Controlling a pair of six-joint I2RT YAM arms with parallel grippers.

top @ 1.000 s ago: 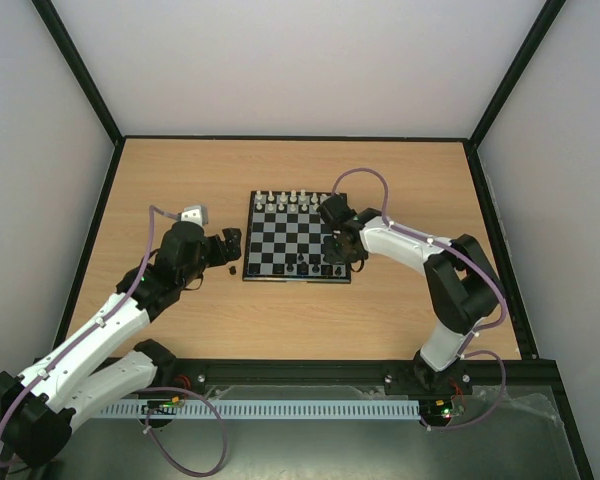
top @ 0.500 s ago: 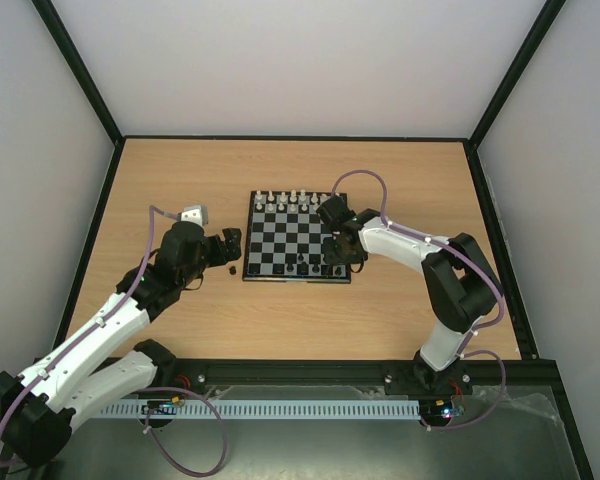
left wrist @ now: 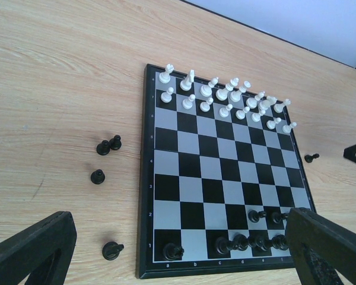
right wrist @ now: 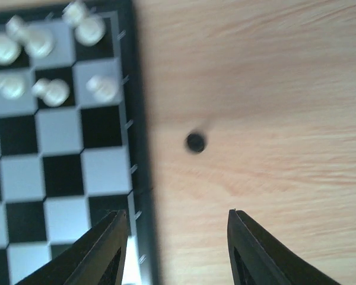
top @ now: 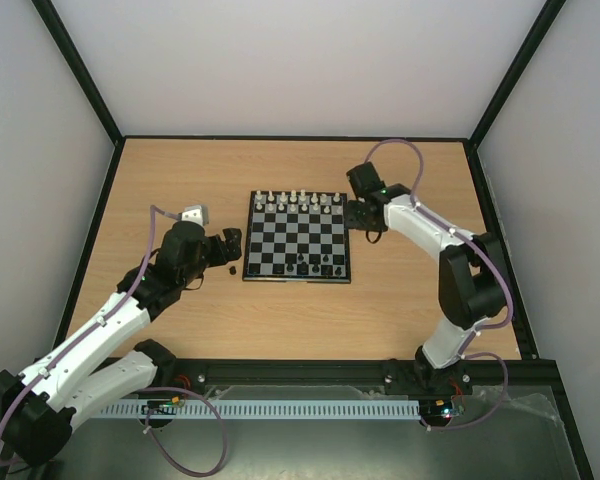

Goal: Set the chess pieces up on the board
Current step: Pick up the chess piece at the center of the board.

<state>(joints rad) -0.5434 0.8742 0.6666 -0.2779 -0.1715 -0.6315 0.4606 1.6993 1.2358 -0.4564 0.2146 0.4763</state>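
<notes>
Just beyond right gripper (right wrist: 175, 249), black piece (right wrist: 195, 142)

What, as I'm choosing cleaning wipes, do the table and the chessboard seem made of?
The table: wood or wood-look laminate, matte; pale grain streaks run across it. The board: probably plastic or coated card, smooth-looking; crisp printed checks and edge lettering. Neither is certain from looks.
</notes>
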